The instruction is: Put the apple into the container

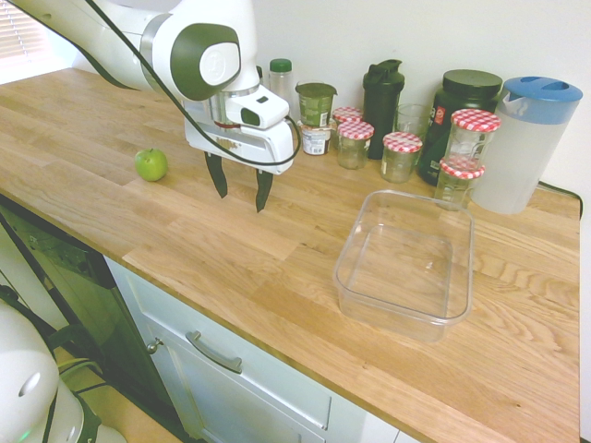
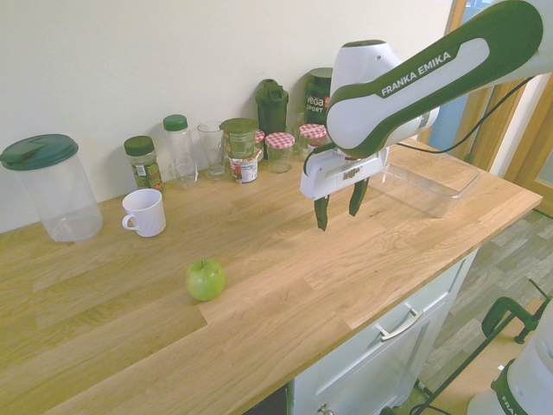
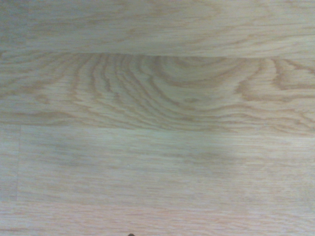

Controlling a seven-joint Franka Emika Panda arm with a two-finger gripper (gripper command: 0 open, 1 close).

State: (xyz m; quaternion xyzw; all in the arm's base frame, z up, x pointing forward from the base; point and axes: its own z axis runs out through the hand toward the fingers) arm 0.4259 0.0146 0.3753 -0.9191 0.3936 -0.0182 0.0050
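End effector (image 1: 240, 190) hangs empty above the counter (image 1: 231, 249), fingers spread wide. Apple (image 1: 151, 164) sits on the wood well apart from the clear container (image 1: 406, 264).

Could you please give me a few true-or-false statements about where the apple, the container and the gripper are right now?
1. The apple lies inside the container. False: it sits on the bare worktop, and the container is empty.
2. The gripper is open and holds nothing. True.
3. The gripper is touching the apple. False: it hangs over the worktop, apart from it.
4. Jars with red-checked lids stand behind the container. True.
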